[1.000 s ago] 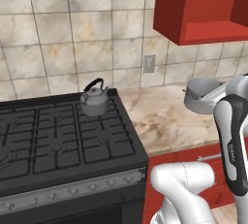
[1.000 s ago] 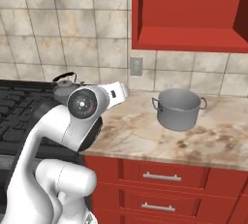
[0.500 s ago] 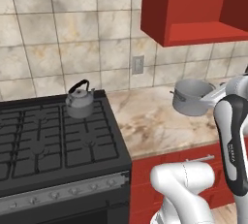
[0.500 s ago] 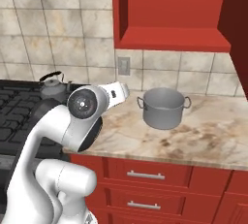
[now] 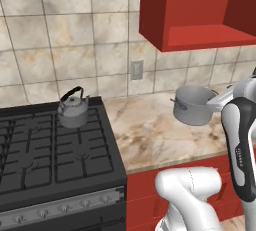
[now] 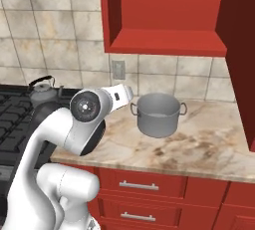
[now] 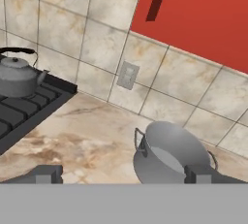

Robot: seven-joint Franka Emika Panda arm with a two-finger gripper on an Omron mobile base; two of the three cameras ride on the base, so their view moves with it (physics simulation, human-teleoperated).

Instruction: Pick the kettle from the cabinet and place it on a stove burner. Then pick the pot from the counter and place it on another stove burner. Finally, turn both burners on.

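Kettle (image 5: pixel 73 111) upright on the rear right burner (image 5: pixel 75 125) of the black gas cooktop (image 5: pixel 50 160), at about 9 o'clock in the left base view; arched handle up, spout (image 7: pixel 42 76) toward the pot in the hand view. Silver knob panel (image 5: pixel 60 210) runs along the cooktop's front edge. Wall outlet (image 5: pixel 136 69) on the tiled backsplash (image 5: pixel 60 50), roughly 12 o'clock, between kettle and pot. Counter (image 5: pixel 155 135) to the right of the cooktop carries the pot (image 5: pixel 194 105), upright, well apart from the kettle and near the wall; two small side handles show in the right base view (image 6: pixel 158 114). Red cabinet (image 5: pixel 200 10) hangs above the pot at 1 o'clock, its shelf recess open. Red drawers (image 6: pixel 149 194) with silver handles sit under the counter. End effector (image 7: pixel 123 174) hovers over the counter with the pot just ahead; its two fingertips (image 7: pixel 46 173) stand wide apart, nothing between them.
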